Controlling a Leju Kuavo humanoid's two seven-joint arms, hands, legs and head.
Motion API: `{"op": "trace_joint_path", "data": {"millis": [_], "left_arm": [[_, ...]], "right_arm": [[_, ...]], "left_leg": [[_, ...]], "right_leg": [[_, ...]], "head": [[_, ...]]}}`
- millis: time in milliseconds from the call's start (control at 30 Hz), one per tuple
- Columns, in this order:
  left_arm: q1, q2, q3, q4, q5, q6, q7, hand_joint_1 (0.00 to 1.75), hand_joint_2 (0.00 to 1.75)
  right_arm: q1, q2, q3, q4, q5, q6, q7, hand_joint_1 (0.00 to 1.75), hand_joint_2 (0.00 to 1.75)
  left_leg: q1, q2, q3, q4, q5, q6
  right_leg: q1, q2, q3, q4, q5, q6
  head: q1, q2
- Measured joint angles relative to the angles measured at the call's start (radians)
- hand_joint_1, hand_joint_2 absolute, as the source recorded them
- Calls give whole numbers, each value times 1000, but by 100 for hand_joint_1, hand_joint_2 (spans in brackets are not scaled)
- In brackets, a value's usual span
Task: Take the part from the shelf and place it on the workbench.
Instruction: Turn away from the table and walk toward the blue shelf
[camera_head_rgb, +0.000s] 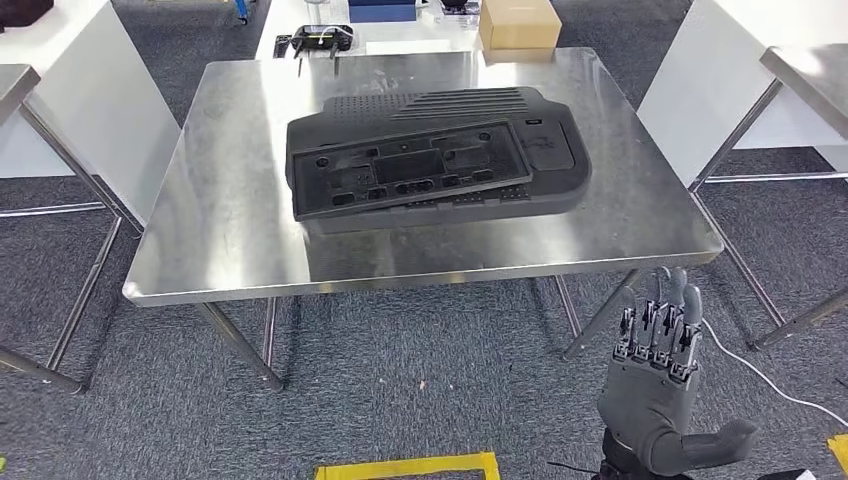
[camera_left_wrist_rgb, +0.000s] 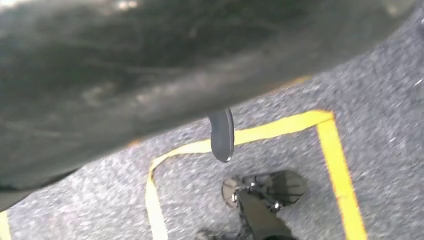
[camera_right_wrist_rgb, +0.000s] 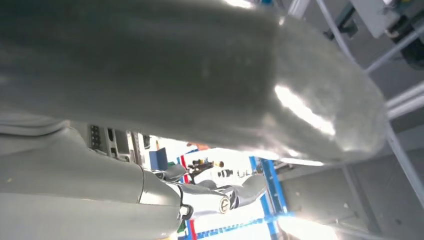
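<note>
the large black moulded plastic part (camera_head_rgb: 435, 160) lies flat on the steel workbench (camera_head_rgb: 230, 240), apparently placed, the right hand (camera_head_rgb: 658, 395) empty, fingers straight, left hand's state unclear.

1. The black part (camera_head_rgb: 435, 160) is taking up the middle of the steel workbench (camera_head_rgb: 230, 230); bare steel is showing along the left, right and near edges.
2. A cardboard box (camera_head_rgb: 518, 24) is sitting at the far edge.
3. The right hand (camera_head_rgb: 660, 385) is hanging in front of the near right corner, fingers apart, holding nothing.
4. Neighbouring tables are flanking both sides.
</note>
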Motion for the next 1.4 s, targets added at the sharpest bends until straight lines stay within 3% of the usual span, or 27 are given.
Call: {"op": "trace_joint_path", "data": {"millis": [67, 100, 167, 233, 300, 367, 433, 500, 600, 633, 667, 700, 733, 800, 833, 867, 933, 967, 1033, 1100, 1133, 1167, 1200, 1233, 1300, 1333, 1400], "left_arm": [[1, 0, 0, 0, 0, 0, 0, 0, 0], [1, 0, 0, 0, 0, 1, 0, 0, 0], [1, 0, 0, 0, 0, 4, 0, 0, 0], [0, -2, 0, 0, 0, 12, 2, 0, 0], [-3, -4, -1, -1, 0, 17, 5, 0, 0], [-4, -5, -1, -1, 0, 19, 7, 0, 0], [-3, -4, -3, 0, 0, 20, 7, 0, 0], [-4, -3, -4, 0, 0, 24, 7, 0, 0], [-5, -1, -8, 0, -1, 32, 6, 0, 0], [-5, -1, -10, 0, -1, 33, 6, 0, 0], [-5, -1, -11, 0, -2, 33, 6, 0, 0], [-5, -2, -12, 0, -2, 34, 6, 0, 0], [-5, -2, -13, 0, -2, 34, 6, 0, 0], [-5, -4, -15, 0, -2, 34, 6, 0, 0], [-5, -4, -15, 0, -2, 35, 5, 0, 0], [-5, -4, -16, 0, -2, 36, 5, 0, 0], [-4, -4, -19, 0, -2, 38, 5, 0, 0], [-3, -4, -20, 0, -2, 38, 5, 0, 0], [-1, -4, -21, 0, -2, 39, 5, 0, 0], [0, -4, -24, 0, -2, 39, 5, 0, 0], [0, -4, -25, 0, -2, 40, 5, 0, 0], [-1, -4, -27, 0, -2, 40, 5, 0, 0], [-1, -4, -27, 0, -2, 41, 5, 0, 0], [-1, -4, -28, 0, -2, 41, 4, 0, 0], [-3, -4, -29, 0, -3, 42, 4, 0, 0], [-3, -4, -29, 0, -4, 42, 4, 0, 0], [-3, -4, -29, 0, -5, 43, 3, 0, 0]], "right_arm": [[1, 2, -2, 1, 0, 0, 2, 0, 0], [2, 3, -2, 2, 0, 0, 4, 0, 0], [2, 3, -4, 4, 0, 0, 8, 0, 0], [2, 3, -5, 6, 2, -2, 10, 0, 0], [3, 4, -6, 6, 5, -3, 12, 0, 0], [3, 5, -7, 6, 6, -5, 13, 0, 0], [5, 5, -7, 6, 6, -9, 13, 0, 0], [7, 5, -8, 7, 6, -13, 15, 0, 0], [8, 5, -13, 10, 5, -18, 20, 0, 0], [8, 5, -14, 11, 5, -19, 22, 0, 0], [8, 5, -15, 12, 6, -20, 23, 0, 0], [8, 5, -16, 13, 6, -21, 23, 0, 0], [7, 5, -16, 13, 6, -21, 23, 0, 0], [5, 5, -17, 14, 6, -21, 24, 0, 0], [5, 5, -18, 14, 6, -22, 25, 0, 0], [5, 5, -18, 14, 5, -23, 26, 0, 0], [6, 5, -20, 16, 5, -26, 29, 0, 0], [6, 5, -21, 17, 5, -28, 30, 0, 0], [7, 6, -23, 20, 5, -31, 34, 0, 0], [8, 6, -24, 24, 5, -33, 36, 0, 0], [8, 6, -24, 26, 5, -35, 38, 0, 0], [8, 6, -24, 29, 5, -36, 39, 0, 0], [8, 5, -24, 32, 5, -37, 40, 0, 0], [9, 5, -24, 35, 5, -38, 40, 0, 0], [9, 5, -25, 38, 5, -39, 40, 0, 0], [9, 5, -26, 39, 5, -39, 40, 0, 0], [9, 5, -26, 41, 5, -39, 40, 0, 0]], "left_leg": [[4, 0, -19, 116, -106, -8], [7, 0, -22, 176, -132, -13], [15, 1, 5, 225, -116, -23], [26, 2, 95, 134, -79, -35], [27, 0, 182, 12, -94, -39], [18, -2, 199, -30, -111, -24], [13, 1, 175, -31, -95, 4], [11, 5, 144, -35, -70, 30], [5, 6, 94, -34, -29, 41], [3, 7, 76, -33, -14, 41], [2, 8, 60, -32, 0, 41], [2, 8, 43, -32, 14, 39], [2, 8, 28, -32, 28, 37], [1, 7, 10, -32, 52, 28], [2, 7, 7, -35, 65, 22], [4, 7, 8, -41, 77, 15], [9, 7, 9, -55, 97, 0], [11, 7, 5, -51, 82, -5], [12, 5, -14, 16, -9, -11], [13, 5, -33, 145, -109, -17], [14, 5, -34, 201, -123, -20], [15, 5, -23, 230, -115, -23], [17, 5, 6, 223, -92, -25], [20, 5, 54, 176, -69, -27], [20, 2, 155, 42, -73, -30], [18, 0, 184, -9, -85, -30], [9, -3, 188, -42, -93, -18]], "right_leg": [[0, -2, -27, 1, 24, -6], [0, -3, -39, 2, 35, -4], [-2, -6, -65, 8, 56, 3], [-5, -8, -94, 24, 72, 14], [-4, -9, -121, 48, 80, 25], [-2, -10, -136, 58, 92, 39], [-6, -9, -148, 61, 98, 51], [-10, -4, -176, 106, 49, 46], [-10, 0, -221, 280, -78, 30], [-10, 0, -220, 327, -91, 34], [-9, 1, -205, 345, -83, 42], [-8, 2, -173, 327, -63, 51], [-7, 2, -119, 270, -45, 56], [-2, 2, -1, 110, -51, 50], [1, 2, 37, 50, -61, 44], [6, 3, 51, 20, -69, 38], [5, 3, 38, 10, -52, 26], [2, 2, 29, 7, -39, 18], [-6, 1, 7, 1, -9, 3], [-2, -1, -18, 3, 15, -3], [-1, -2, -29, 5, 26, -2], [-1, -3, -42, 8, 36, 0], [-2, -3, -54, 12, 45, 5], [-3, -3, -68, 20, 51, 9], [-4, -4, -95, 38, 59, 20], [-3, -5, -105, 47, 63, 26], [-3, -6, -119, 54, 76, 42]], "head": [[-3, 0], [-4, 0], [-4, 0], [-4, 0], [-5, 0], [-2, 0], [1, 0], [3, 0], [5, 0], [5, 0], [5, 0], [5, 0], [5, 0], [3, 0], [3, 0], [4, 0], [7, 0], [7, 0], [3, 0], [0, 0], [0, 0], [-1, 0], [-1, 0], [-1, 0], [-1, 0], [-1, 0], [0, 0]]}}
